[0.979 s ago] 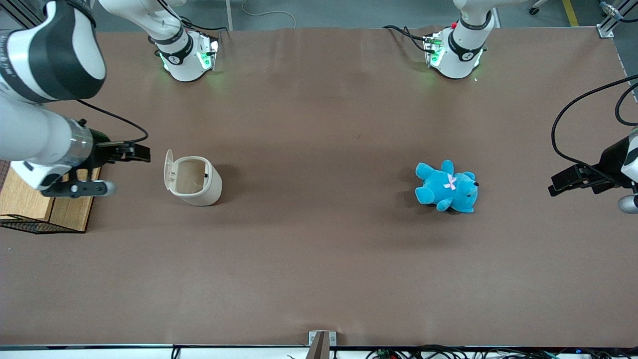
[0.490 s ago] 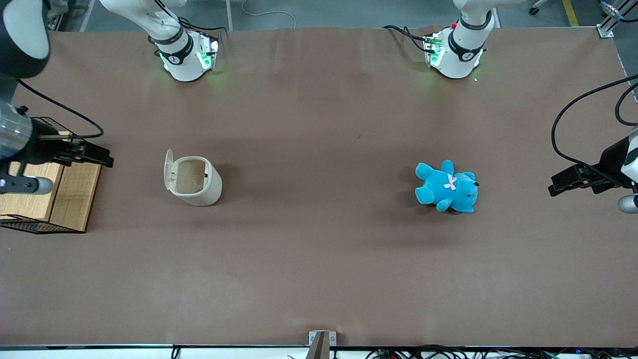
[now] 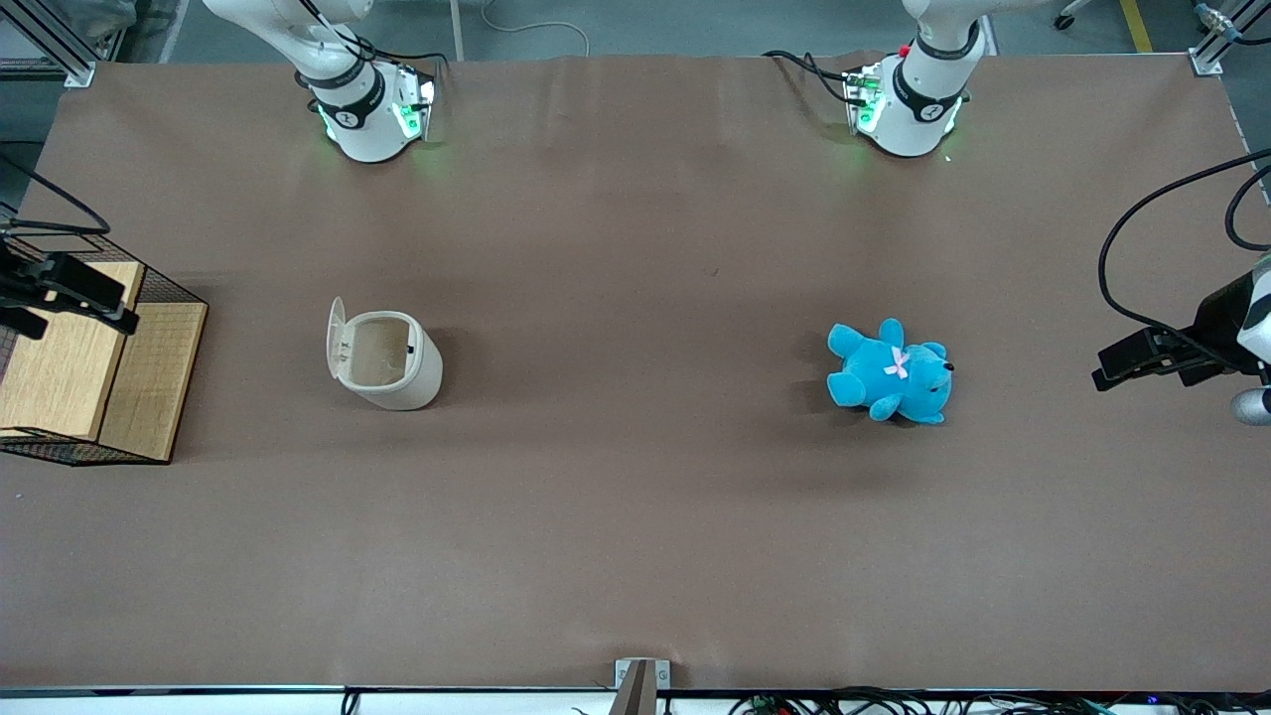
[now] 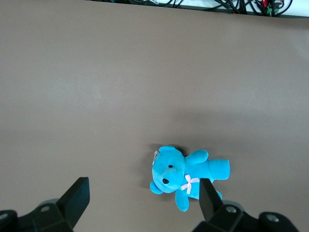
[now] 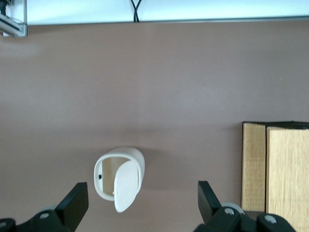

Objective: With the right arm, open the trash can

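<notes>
Table: basket to one side of gripper

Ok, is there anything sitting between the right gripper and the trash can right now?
Nothing visible. The gripper, fingers open, hangs high to one side of the wire basket at the working arm's end; only bare table separates it from the trash can, whose lid stands open.

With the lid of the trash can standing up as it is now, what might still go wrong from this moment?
1. The trash can's lid stands upright, with nothing visible holding it; it might fall shut again.
2. The open pincer hangs high to one side of the wire basket with wooden blocks; a low move may catch the mesh.
</notes>
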{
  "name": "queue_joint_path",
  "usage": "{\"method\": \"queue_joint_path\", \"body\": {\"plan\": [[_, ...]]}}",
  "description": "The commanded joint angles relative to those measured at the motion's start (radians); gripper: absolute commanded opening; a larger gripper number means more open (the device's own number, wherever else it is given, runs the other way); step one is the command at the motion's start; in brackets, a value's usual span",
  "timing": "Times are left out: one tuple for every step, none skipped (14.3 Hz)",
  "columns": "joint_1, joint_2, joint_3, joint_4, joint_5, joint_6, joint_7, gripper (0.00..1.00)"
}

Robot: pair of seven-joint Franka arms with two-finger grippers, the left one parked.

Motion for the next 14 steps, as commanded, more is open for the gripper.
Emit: {"method": "queue_joint_path", "body": {"plan": [[-0.021,-0.083,0.026,-0.137,-0.011,0.055,-0.014,1.00],[-0.021,-0.084,0.026,-0.138,-0.011,0.049,-0.012,1.00],[-0.023,-0.083,0.026,-0.138,-0.011,0.038,-0.004,1.00],[-0.028,-0.083,0.026,-0.141,-0.011,0.036,-0.003,1.00],[-0.029,-0.081,0.026,-0.144,-0.011,0.036,-0.003,1.00],[-0.029,-0.081,0.026,-0.163,-0.011,0.043,-0.003,1.00],[-0.029,-0.081,0.026,-0.169,-0.011,0.049,-0.003,1.00],[-0.029,-0.081,0.026,-0.169,-0.011,0.049,-0.003,1.00],[-0.032,-0.081,0.026,-0.169,-0.011,0.044,-0.006,1.00],[-0.034,-0.078,0.026,-0.169,-0.011,0.046,-0.007,1.00],[-0.034,-0.077,0.026,-0.169,-0.013,0.047,-0.011,1.00],[-0.035,-0.075,0.026,-0.174,-0.013,0.037,-0.015,1.00],[-0.037,-0.078,0.026,-0.192,-0.013,0.041,-0.015,1.00],[-0.037,-0.080,0.026,-0.195,-0.013,0.040,-0.015,1.00]]}}
